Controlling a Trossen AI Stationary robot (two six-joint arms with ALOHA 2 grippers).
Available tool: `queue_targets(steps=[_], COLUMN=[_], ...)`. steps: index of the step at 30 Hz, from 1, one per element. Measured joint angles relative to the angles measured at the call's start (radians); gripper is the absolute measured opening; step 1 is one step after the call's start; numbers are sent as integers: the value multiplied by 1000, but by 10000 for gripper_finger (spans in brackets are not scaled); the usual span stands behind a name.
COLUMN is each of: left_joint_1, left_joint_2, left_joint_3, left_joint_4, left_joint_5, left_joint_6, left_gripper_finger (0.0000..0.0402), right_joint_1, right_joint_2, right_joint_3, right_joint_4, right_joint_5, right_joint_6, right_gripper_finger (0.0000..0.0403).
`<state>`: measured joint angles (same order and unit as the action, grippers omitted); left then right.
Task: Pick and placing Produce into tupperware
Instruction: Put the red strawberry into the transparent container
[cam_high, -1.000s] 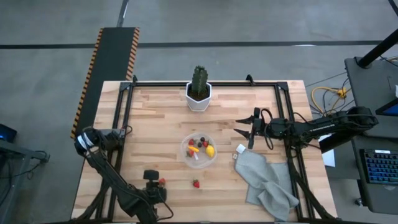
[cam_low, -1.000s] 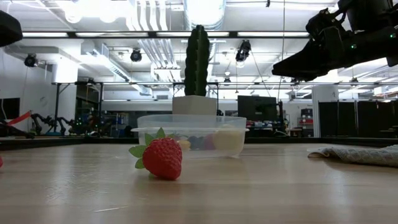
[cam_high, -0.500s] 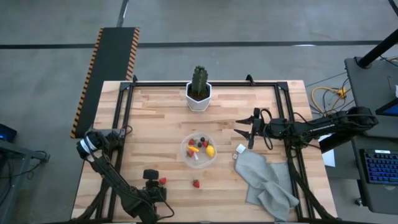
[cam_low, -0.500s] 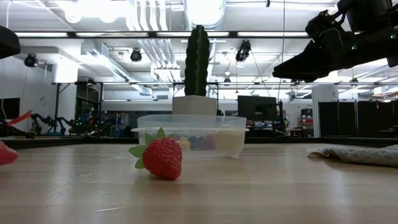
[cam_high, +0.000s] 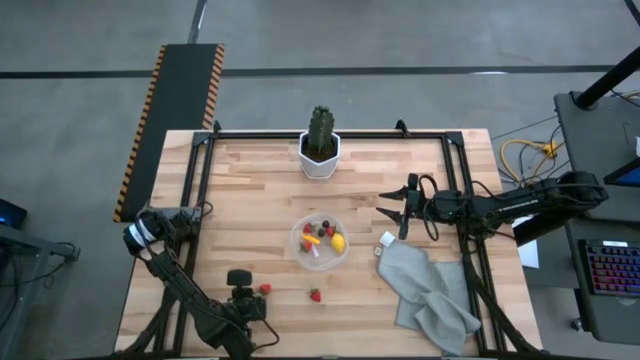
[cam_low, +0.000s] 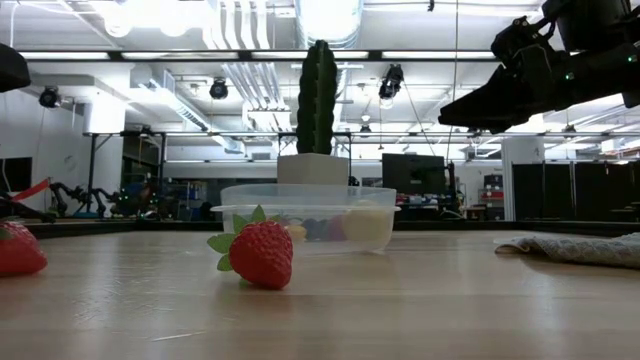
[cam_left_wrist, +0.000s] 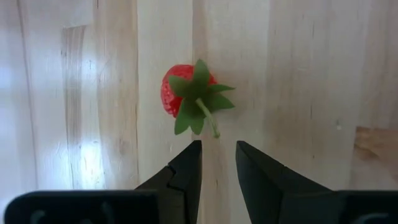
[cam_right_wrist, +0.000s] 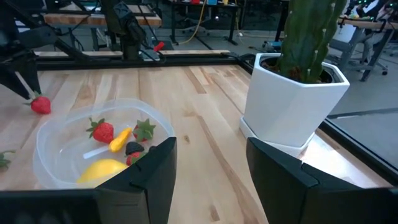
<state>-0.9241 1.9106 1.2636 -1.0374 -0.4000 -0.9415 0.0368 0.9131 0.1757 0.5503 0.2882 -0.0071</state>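
Currently left gripper (cam_left_wrist: 217, 163) hangs above a strawberry (cam_left_wrist: 184, 91), fingers slightly parted, grasping nothing. Risk: pinching only the leafy stem, berry slips. Right gripper (cam_high: 393, 214) idle, released.

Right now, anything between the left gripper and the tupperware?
High view: only the strawberry by the left gripper, then bare table up to the tupperware.

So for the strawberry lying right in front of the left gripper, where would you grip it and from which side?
Probably across the red body of the strawberry, coming straight down from above. It lies on its side on the table, leaves and thin stem toward the left gripper, so the body is the firmer hold. The narrow finger gap looks like it needs widening first.
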Motion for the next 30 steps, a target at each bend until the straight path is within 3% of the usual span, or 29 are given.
queue_targets(steps=[8, 15, 30], left_joint_1=[5, 30, 99], left_joint_2=[0, -15, -39], left_joint_3=[3, 30, 32], left_joint_4=[-11, -10, -1], left_joint_5=[5, 115, 179], left_joint_6=[-24, -24, -49], left_gripper_finger=[83, 83, 83], right_joint_1=[0, 0, 0], right_joint_2=[0, 0, 0], right_joint_3=[0, 0, 0], right_joint_4=[0, 0, 0], right_joint_5=[0, 0, 0], right_joint_6=[0, 0, -2], right_gripper_finger=[187, 187, 187])
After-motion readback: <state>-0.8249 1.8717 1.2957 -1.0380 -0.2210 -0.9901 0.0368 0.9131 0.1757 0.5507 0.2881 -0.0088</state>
